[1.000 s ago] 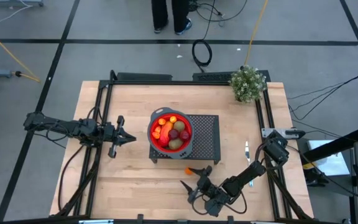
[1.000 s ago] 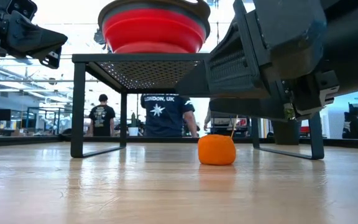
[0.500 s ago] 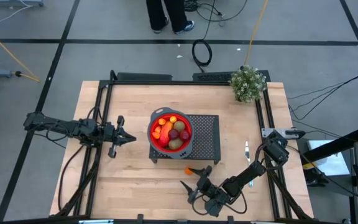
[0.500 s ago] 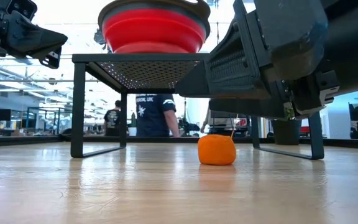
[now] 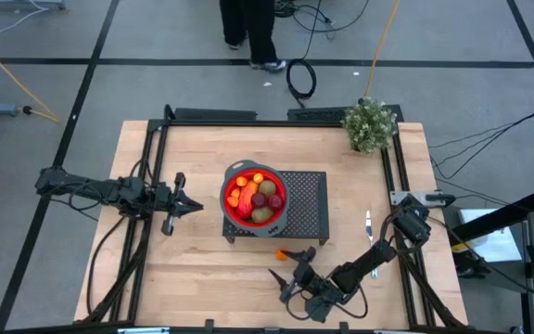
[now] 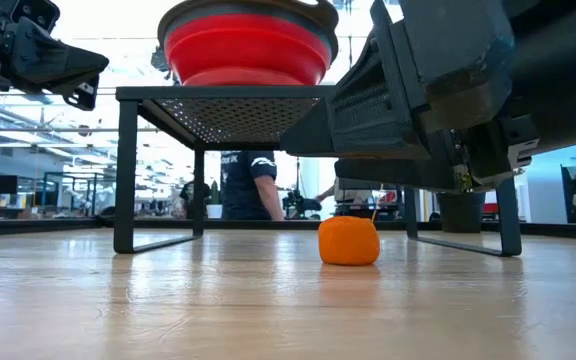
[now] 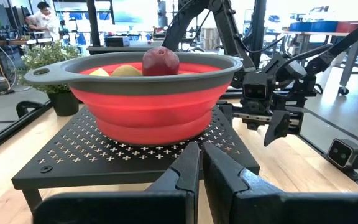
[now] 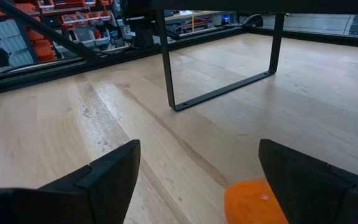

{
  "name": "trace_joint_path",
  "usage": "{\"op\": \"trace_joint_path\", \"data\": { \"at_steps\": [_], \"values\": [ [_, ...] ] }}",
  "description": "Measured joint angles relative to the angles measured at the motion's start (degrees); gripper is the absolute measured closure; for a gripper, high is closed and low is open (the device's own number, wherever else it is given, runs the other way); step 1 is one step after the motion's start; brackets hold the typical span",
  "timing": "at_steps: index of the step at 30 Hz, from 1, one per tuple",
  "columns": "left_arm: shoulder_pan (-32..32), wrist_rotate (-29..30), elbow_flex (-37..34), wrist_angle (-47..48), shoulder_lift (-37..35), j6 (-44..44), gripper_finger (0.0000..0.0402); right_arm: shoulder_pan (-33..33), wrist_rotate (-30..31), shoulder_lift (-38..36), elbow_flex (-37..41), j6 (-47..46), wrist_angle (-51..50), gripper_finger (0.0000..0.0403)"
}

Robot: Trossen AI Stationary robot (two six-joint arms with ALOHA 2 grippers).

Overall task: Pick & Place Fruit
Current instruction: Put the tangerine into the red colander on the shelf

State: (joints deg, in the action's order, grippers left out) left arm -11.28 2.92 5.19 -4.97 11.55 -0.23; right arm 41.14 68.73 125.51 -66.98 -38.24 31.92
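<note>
Fruit pieces [image 5: 256,196] fill the red bowl [image 5: 229,210] on the black perforated stand [image 5: 310,206] at the centre of the high view, while one small orange ball [image 6: 349,241] lies on the wooden tabletop [image 5: 202,269] just below the stand. Right hand [image 5: 290,263], fingers spread wide, sits low beside that ball. Left hand [image 5: 191,205], fingers pressed together, hovers left of the bowl.

Red bowl [image 5: 255,199], grey rim; black perforated rack [image 5: 306,213]; orange ball [image 6: 349,241].
</note>
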Motion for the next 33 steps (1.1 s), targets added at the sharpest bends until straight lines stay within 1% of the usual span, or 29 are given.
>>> {"op": "trace_joint_path", "data": {
  "at_steps": [17,21,29,33],
  "values": [
    [-0.01,0.00,0.00,-0.01,0.00,0.02,0.0382,-0.21,-0.01,0.00,0.00,0.10,0.88,0.0083],
    [0.01,0.00,0.00,-0.01,0.00,0.02,0.0382,-0.25,0.00,0.00,0.00,1.71,0.86,0.0083],
    [0.00,0.00,0.00,0.00,0.00,0.02,0.0382,-0.32,0.00,-0.02,0.02,1.36,-1.19,0.0083],
    [0.01,0.00,0.00,-0.01,0.00,0.02,0.0382,-0.51,0.04,-0.02,0.02,0.88,-4.39,0.0083]
  ]
}}
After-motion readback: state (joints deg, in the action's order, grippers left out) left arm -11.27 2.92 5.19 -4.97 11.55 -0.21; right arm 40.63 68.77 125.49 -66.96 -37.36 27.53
